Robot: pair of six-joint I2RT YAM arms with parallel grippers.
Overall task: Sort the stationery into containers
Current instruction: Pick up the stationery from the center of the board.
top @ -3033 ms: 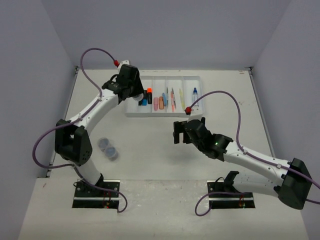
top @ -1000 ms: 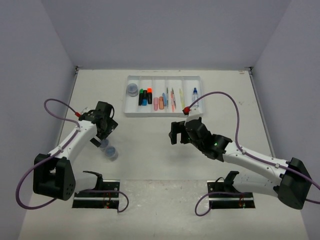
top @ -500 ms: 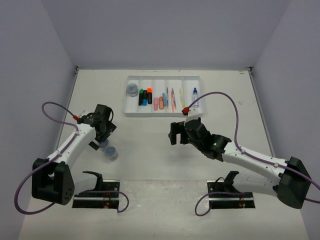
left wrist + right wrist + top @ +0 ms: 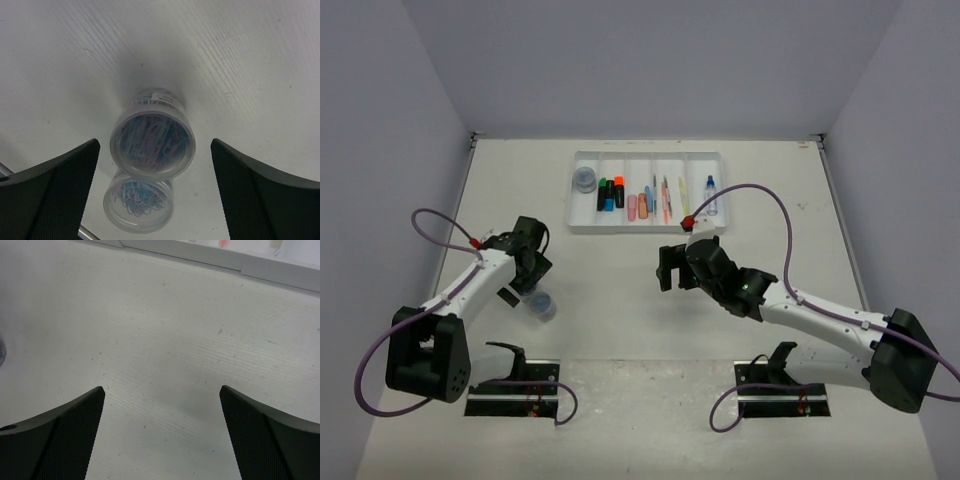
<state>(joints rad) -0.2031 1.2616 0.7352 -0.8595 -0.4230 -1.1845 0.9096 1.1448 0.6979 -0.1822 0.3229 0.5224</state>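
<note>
1. Left end effector (image 4: pixel 155 146): jaws wide apart, nothing held; they straddle a clear tub of blue clips (image 4: pixel 152 145), with a bare gap on each side and no contact visible
2. Second tub (image 4: pixel 139 212) sits just beside the first, touching or a hair apart, cannot tell which; both stand on the surface (image 4: pixel 250 60), well apart from the tray (image 4: pixel 645 229)
3. Right end effector (image 4: pixel 162 390): jaws wide, empty, over bare surface near the tray's near wall
4. Tray contents: third tub (image 4: pixel 585 180) in the leftmost compartment; highlighters (image 4: pixel 611 193), pens (image 4: pixel 665 195) and bottle (image 4: pixel 710 188) in the compartments to its right
5. Step in hand, as judged: pick of the straddled tub; two tubs left to sort
6. Next move calls for closing squarely on the tub wall without nudging its neighbour, then a lift and carry to the leftmost compartment
</note>
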